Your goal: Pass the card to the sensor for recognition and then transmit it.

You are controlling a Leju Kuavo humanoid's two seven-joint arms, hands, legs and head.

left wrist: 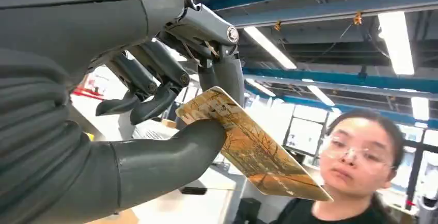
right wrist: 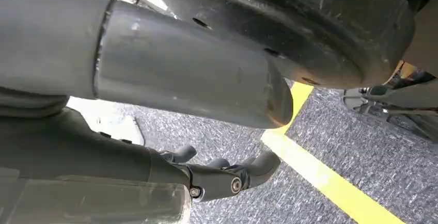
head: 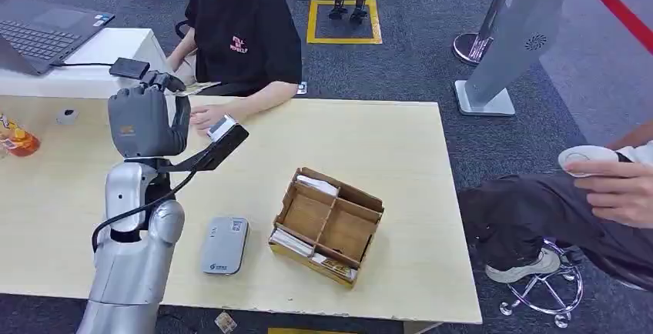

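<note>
The left hand's fingers (left wrist: pixel 155 87) pinch the card (left wrist: pixel 253 146) against the thick thumb: the thumb presses one face near the card's end, a dark finger backs the other face, and the remaining fingers curl loosely beside it. Most of the card juts out free beyond the thumb, tilted. In the head view the left hand (head: pixel 142 122) is raised above the far left part of the counter (head: pixel 400 157), with the person (head: pixel 242 34) in the black shirt seated just beyond the far edge, a forearm resting on the counter close to the hand.

A grey case (head: pixel 225 245) lies flat on the counter near the near edge, to the right of the left forearm and well apart from the raised hand. Just right of it sits a wooden organiser box (head: pixel 327 226) with compartments. Bare counter stretches between the hand and the case.

The right hand (right wrist: pixel 227 175) hangs over the carpet floor, its fingers loosely curled and holding nothing.
</note>
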